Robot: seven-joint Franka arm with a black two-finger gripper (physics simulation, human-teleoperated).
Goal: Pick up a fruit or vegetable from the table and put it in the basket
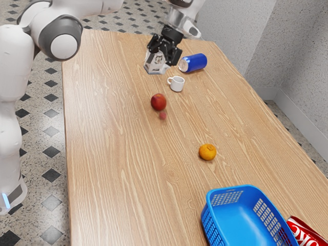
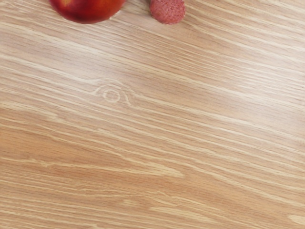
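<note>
A blue can (image 1: 193,62) lies on its side, and just beside it a white cup (image 1: 177,84) stands upright, its handle toward the exterior view's left. Well apart from both, a red can (image 1: 306,233) with white lettering is partly cut off at the exterior view's lower right. Beyond are a speckled floor (image 1: 37,159) with dark diamonds, grey walls (image 1: 297,43) and a pale skirting board (image 1: 303,117)

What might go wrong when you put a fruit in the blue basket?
The red fruit is round, so it might roll away if I bump it. The little pink ball sits close beside it, so grabbing one might knock the other. And the basket is well down the table, past the orange fruit, so I might drop something on the way.
</note>
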